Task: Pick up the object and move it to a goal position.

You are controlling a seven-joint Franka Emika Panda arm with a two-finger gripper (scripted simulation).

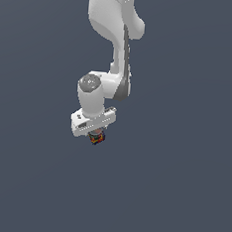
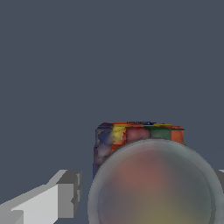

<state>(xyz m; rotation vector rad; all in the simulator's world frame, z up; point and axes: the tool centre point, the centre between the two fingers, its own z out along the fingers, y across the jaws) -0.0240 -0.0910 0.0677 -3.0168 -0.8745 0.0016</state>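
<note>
The object (image 1: 97,138) is a small jar with red, yellow, green and blue patches. In the exterior view it sits tilted right under the white hand, mostly hidden by it. My gripper (image 1: 95,134) is open around it, with one finger on each side. In the wrist view the object (image 2: 131,135) fills the lower middle, and its round lid (image 2: 155,188) is blurred and very close to the camera. My gripper (image 2: 149,188) straddles it. One grey finger (image 2: 65,197) stands close to its side. Only a sliver of the other finger shows at the picture's edge.
The white arm (image 1: 116,48) reaches down from the top of the exterior view. A plain dark grey-blue surface (image 1: 181,193) lies all around. No other object or goal marker shows.
</note>
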